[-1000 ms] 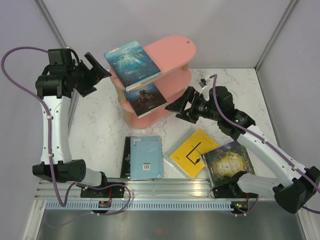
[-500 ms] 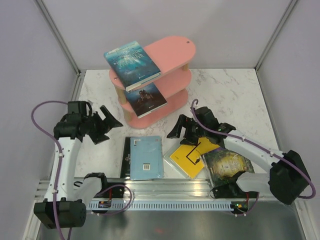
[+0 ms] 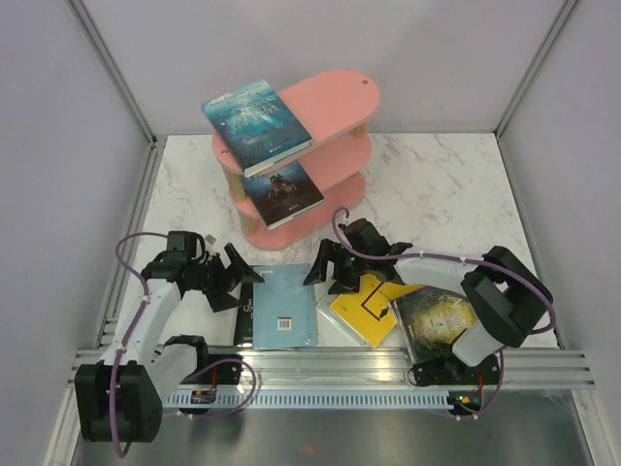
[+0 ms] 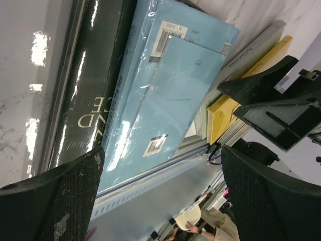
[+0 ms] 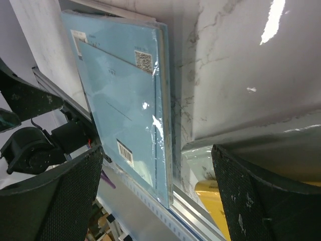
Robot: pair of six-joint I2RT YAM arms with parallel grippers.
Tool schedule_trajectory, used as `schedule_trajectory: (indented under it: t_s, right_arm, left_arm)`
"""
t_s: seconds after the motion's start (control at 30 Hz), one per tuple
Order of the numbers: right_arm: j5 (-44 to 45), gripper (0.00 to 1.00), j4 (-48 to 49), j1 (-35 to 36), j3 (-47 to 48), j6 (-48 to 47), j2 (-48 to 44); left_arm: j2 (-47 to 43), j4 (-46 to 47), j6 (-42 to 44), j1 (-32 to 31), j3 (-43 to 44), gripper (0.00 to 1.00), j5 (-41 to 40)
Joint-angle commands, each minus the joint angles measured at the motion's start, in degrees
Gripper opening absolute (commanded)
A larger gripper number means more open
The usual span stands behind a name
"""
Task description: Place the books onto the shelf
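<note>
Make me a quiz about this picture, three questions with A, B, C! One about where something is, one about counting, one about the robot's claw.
1. Where is the pale blue book? A) on the pink shelf B) on the black book C) in a gripper
2. How many books lie on the pink shelf? A) none B) five C) two
3. How is the left gripper? A) open and empty B) shut on a book C) shut on the shelf
Answers: 1 B, a black edge shows under it; 2 C, the teal book and the dark castle book; 3 A, its fingers stand wide apart, gripping nothing.
</note>
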Motion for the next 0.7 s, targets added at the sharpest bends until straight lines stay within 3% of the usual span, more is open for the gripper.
schedule_trajectory:
  t_s: [0.0, 0.17, 0.3, 0.5, 0.67]
  right_arm:
    - [0.15, 0.91, 3.95, 1.25, 1.87, -1.27, 2.41]
    - [-0.11, 0.91, 4.57, 2.04, 2.57, -1.45, 5.76]
    - [-0.11, 0.91, 5.79, 2.22, 2.05, -1.63, 7.69]
    - [-1.95, 0.89, 10.01, 2.65, 1.17, -0.49, 13.48]
    - [-3.89, 0.82, 15.27, 2.92, 0.03, 1.71, 15.69]
  left_arm:
    - [2.44, 4.48, -3.32, -2.42, 0.58, 0.98, -0.16]
    - [10.78, 7.37, -6.66, -13.56, 0.85, 0.98, -10.63]
    - [14.04, 12.55, -7.72, -15.35, -2.49, 0.97, -11.16]
    - [17.73, 19.67, -8.07, -16.84, -6.27, 0.96, -9.76]
    - [18.89, 31.18, -11.13, -16.93, -11.89, 0.92, -0.72]
